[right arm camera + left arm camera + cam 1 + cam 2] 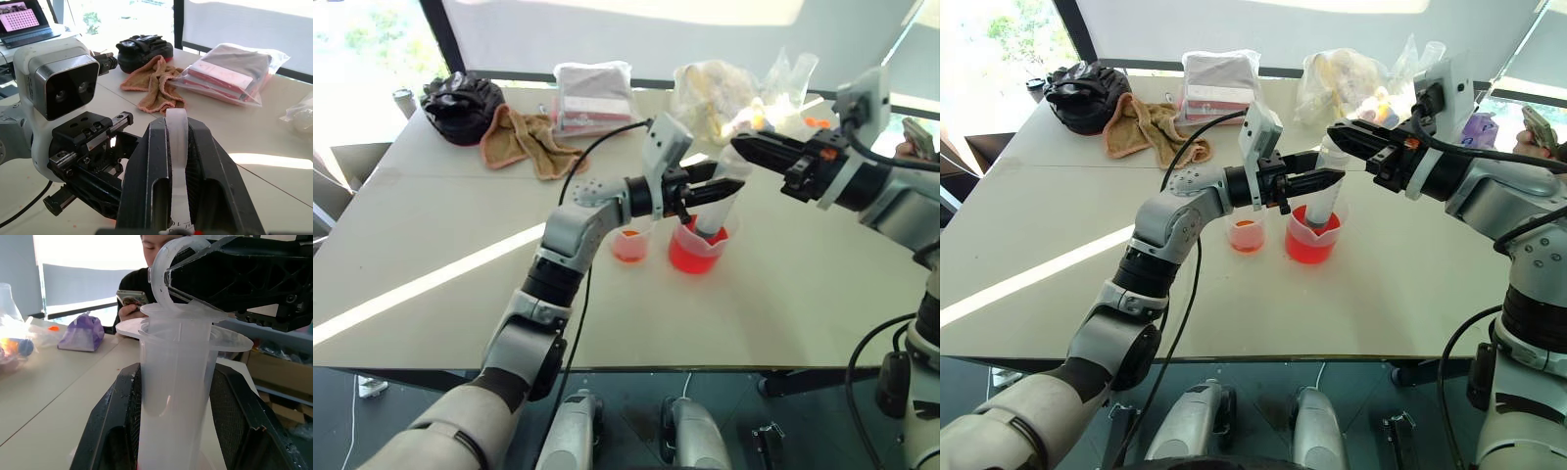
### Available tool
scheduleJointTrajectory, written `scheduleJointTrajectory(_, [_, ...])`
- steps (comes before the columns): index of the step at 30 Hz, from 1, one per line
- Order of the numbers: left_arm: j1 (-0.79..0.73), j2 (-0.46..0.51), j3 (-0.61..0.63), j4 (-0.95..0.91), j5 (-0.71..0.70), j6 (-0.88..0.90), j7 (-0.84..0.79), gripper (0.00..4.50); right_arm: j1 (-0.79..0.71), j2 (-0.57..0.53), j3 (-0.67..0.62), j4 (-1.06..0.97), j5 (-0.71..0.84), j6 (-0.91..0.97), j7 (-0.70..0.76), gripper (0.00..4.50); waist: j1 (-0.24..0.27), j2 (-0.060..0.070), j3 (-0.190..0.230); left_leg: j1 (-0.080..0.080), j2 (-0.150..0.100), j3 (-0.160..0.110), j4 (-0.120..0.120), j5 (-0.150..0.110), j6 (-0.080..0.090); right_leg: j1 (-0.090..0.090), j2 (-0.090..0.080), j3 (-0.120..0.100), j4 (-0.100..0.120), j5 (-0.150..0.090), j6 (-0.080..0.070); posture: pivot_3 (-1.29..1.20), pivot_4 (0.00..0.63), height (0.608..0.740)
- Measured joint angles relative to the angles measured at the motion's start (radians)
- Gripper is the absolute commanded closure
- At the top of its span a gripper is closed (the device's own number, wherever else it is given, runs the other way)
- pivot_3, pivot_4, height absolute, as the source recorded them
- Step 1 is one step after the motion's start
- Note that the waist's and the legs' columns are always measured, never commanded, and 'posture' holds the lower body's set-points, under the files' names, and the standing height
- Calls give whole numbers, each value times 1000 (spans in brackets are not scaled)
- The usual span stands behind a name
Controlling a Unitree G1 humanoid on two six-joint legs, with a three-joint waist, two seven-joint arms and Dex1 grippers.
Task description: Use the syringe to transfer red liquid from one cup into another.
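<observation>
The syringe (1329, 201) stands upright with its tip down in the spouted beaker (1311, 238), which holds red liquid (1309, 251) on the pale counter (1058, 235). The left pincer (1330, 180) is clenched around the syringe barrel, reaching in from the beaker's left. The right pincer (1340, 134) comes from the beaker's right and is clamped on the white plunger ring (161, 276) at the syringe's top.

Just left of the beaker stands the smaller clear cup (1247, 234), with a little red liquid at its bottom. The left forearm and its wrist camera housing (1259, 137) rise over that cup and hide part of it.

Behind the beaker, toward the counter's far edge, lie a tan towel (1151, 129), a black bag (1087, 93), a clear pouch of pink packets (1218, 83) and crumpled plastic bags (1347, 78). Beyond the beaker's right sits a purple pouch (84, 332), with a person holding a phone (131, 297) behind it.
</observation>
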Motion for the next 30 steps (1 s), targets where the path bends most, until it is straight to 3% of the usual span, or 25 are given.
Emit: scheduleJointTrajectory(30, [49, -3, -3, -44, 1, -4, -4, 3036, -46, -41, 1, 85, 45, 11, 72, 4484, 0, 0, 0, 0, 0, 0, 0, 0, 1, 0, 0, 0, -1, 0, 0, 0, 150, 740])
